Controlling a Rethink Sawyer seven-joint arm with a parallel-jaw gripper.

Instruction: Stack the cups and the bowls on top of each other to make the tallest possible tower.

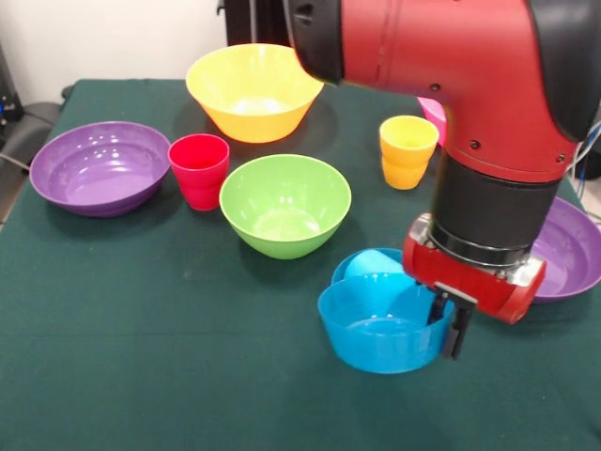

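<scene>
Grip: your gripper (449,324) has black fingers (458,331) straddling the near small blue bowl (380,334) rim at its 3 o'clock, apparently pinching the wall | Bowl: touching a second blue piece (371,265) at its 12 | Loose: lime green bowl (285,204), red cup (198,170), yellow-orange cup (408,150) toward 10–1 o'clock | Rim hold suits lifting.

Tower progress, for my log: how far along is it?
Barely started: no tower yet. In hand: the hand sits at the rim of the near blue bowl. Left: red cup, yellow cup, green bowl, both purple bowls stand apart.
</scene>
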